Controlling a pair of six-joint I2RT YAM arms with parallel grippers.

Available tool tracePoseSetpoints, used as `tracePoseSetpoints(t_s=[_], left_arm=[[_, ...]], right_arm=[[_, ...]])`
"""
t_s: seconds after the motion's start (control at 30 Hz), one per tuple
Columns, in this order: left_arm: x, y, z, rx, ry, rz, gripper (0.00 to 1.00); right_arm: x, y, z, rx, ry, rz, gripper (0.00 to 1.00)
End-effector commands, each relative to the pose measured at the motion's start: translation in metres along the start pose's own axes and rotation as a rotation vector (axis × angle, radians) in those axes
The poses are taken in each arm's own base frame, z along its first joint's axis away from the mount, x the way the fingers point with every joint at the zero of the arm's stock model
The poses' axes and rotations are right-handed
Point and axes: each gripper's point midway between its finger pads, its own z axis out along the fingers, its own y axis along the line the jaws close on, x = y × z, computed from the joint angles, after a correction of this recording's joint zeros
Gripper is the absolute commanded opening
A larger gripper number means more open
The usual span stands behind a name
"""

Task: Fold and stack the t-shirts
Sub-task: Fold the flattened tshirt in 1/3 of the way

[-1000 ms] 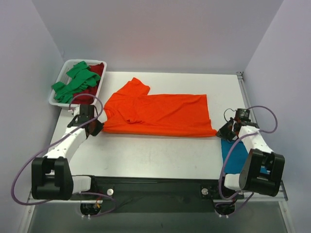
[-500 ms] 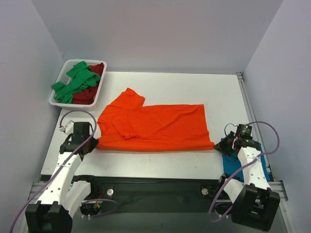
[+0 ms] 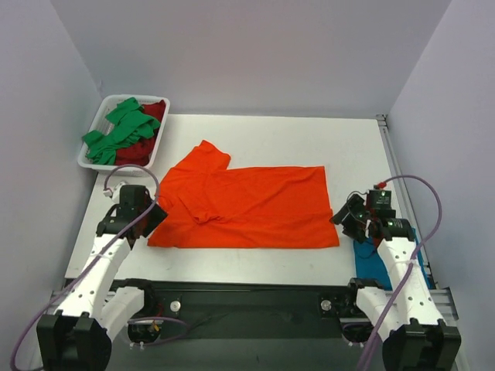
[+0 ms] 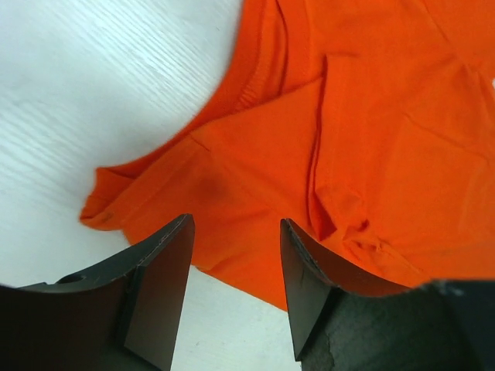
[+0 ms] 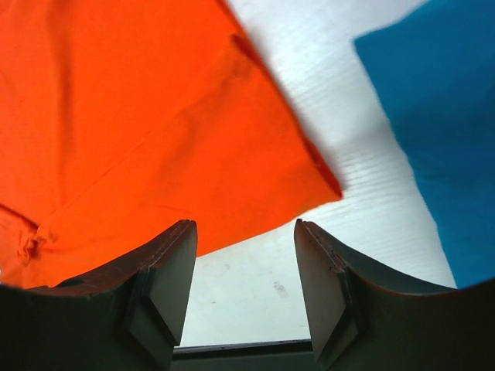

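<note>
I see left gripper (image 4: 236, 226) partly open, empty, hovering over orange t-shirt (image 3: 244, 205) sleeve. Right gripper (image 5: 244, 228) parted, empty, above shirt corner; teal t-shirt (image 5: 441, 116) at right. Shirt spread mid-frame on white table (image 3: 309, 139); pale walls (image 3: 232, 54) around.

White-shelled arms (image 3: 97, 267), black joints and bases; looping purple cables (image 3: 438, 209); left gripper (image 4: 236, 222) and right gripper (image 5: 244, 225) black-fingered.

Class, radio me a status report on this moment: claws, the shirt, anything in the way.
Left claw open, right claw open, both empty. Orange t-shirt spread flat on table between them. Nothing lies on it; teal t-shirt apart, by right claw.
</note>
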Motion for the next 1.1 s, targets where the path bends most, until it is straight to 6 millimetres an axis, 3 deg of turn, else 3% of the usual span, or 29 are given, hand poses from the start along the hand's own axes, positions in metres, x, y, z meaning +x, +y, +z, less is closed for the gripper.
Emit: tracePoseSetpoints(t_s=[0.0,0.17,0.23,0.37,0.8,0.9,1.07], left_arm=[[0.01,-0.044,0.001,0.146,0.055,0.049,0.58],[0.05,-0.074,0.009,0.169,0.093,0.139,0.61],[0.06,-0.082,0.018,0.173,0.117,0.149,0.62],[0.065,-0.094,0.026,0.169,0.127,0.171,0.64],[0.085,-0.114,0.051,0.201,0.178,0.164,0.64],[0.087,-0.117,0.055,0.204,0.182,0.165,0.61],[0.085,-0.13,0.059,0.222,0.176,0.164,0.47]], right_arm=[[-0.012,0.027,-0.007,0.001,-0.039,-0.102,0.54],[-0.004,0.071,-0.001,-0.062,-0.019,-0.212,0.54],[0.002,0.091,0.002,-0.074,-0.021,-0.269,0.54],[0.01,0.109,0.008,-0.054,-0.019,-0.341,0.54],[0.023,0.12,0.012,-0.065,-0.012,-0.386,0.53],[0.023,0.118,0.013,-0.062,-0.014,-0.385,0.53],[0.024,0.116,0.012,-0.062,-0.017,-0.388,0.52]])
